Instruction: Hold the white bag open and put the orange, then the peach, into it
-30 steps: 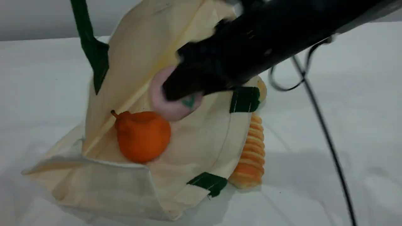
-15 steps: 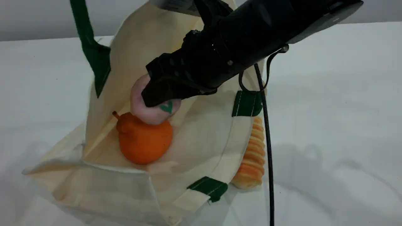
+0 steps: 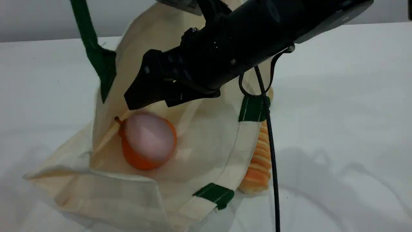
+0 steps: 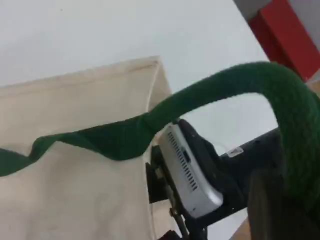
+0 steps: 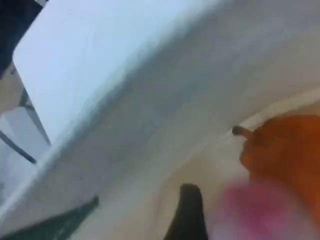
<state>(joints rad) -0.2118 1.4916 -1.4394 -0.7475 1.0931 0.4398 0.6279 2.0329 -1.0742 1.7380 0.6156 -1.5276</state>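
1. Your left hand (image 4: 282, 210) shows only in the left wrist view, as a dark block at the bottom right. It is closed on the green rope handle (image 4: 220, 95), which arches over and runs down into it.
2. In the scene view that handle rises taut out of the top edge on the left and holds one side of the white bag (image 3: 209, 145) up. The bag's mouth gapes toward the camera, and its lower side lies on the surface (image 3: 347, 129).
3. The orange (image 3: 135, 161) lies inside the bag on the lower wall, stem pointing up and left.
4. The peach (image 3: 148, 137) is inside the bag's mouth, directly in front of the orange and hiding most of it. It is blurred; you cannot tell whether it rests on the orange.
5. Your right hand (image 3: 151, 103) hangs just above the peach with its fingers spread apart and holding nothing. The peach is clear of both.
6. Two green tabs (image 3: 252, 108) sit on the bag's right rim.
7. A ridged bread roll (image 3: 259, 170) lies just beside that rim, partly hidden behind it.
8. A black cable (image 3: 273, 167) drops from the right arm across the roll.
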